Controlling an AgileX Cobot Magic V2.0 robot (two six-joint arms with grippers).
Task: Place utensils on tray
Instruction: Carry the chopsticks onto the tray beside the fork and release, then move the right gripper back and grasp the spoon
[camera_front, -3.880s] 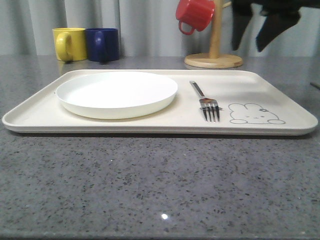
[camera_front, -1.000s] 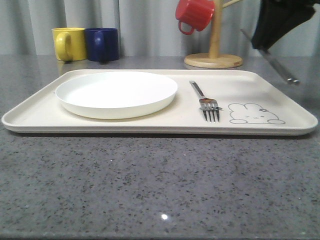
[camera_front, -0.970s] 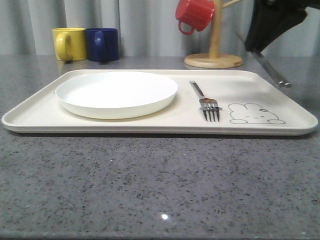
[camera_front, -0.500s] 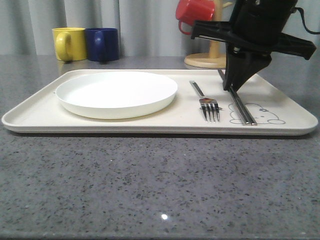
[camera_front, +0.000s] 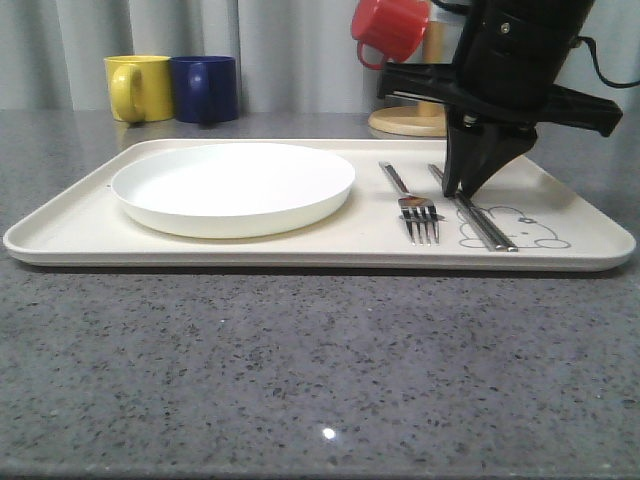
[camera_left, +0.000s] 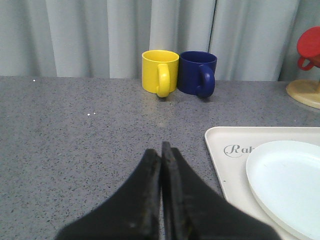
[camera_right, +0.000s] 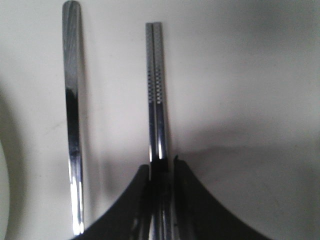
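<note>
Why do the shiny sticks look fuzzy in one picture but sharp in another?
In the right wrist view the chopsticks sit very close to the camera, so they and the fork handle look soft, with bright glare streaks; in the front view the chopsticks look crisp on the tray.

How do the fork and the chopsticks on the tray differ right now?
The fork lies free, untouched; the chopsticks sit between the right gripper fingers. The fork is one piece ending in tines; the chopsticks are two straight sticks side by side. Both are shiny metal, lying roughly parallel on the tray.
</note>
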